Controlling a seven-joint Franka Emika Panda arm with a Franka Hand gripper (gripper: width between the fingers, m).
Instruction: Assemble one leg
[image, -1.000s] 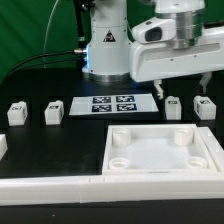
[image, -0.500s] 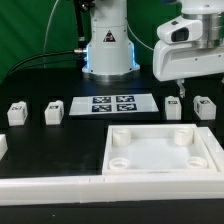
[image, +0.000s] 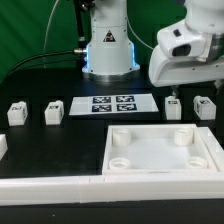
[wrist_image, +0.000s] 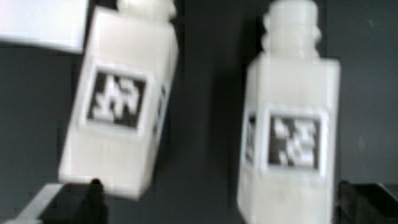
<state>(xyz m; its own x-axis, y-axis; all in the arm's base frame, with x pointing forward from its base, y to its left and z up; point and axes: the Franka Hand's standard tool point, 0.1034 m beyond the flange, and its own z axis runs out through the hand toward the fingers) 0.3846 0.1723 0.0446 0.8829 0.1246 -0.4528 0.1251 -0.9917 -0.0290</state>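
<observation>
Several white legs with black-and-white tags lie on the black table. Two are on the exterior view's left (image: 16, 113) (image: 53, 111) and two on its right (image: 173, 106) (image: 204, 107). My gripper (image: 171, 93) hangs just above the nearer right-hand leg. In the wrist view two legs fill the picture side by side (wrist_image: 121, 100) (wrist_image: 290, 115). The gripper (wrist_image: 231, 205) is open, with its dark fingertips (wrist_image: 80, 200) at the picture's edge. One leg lies between the fingers, untouched. The other is near one fingertip.
The large white square tray-like piece with round corner sockets (image: 205, 160) lies in front of the right-hand legs. The marker board (image: 112, 103) is at the middle back. A long white bar (image: 50, 185) lies along the front edge. A small white piece (image: 2, 147) sits at the far left.
The arm has swung toward the exterior view's right, over the two right-hand legs. The legs have not moved.
</observation>
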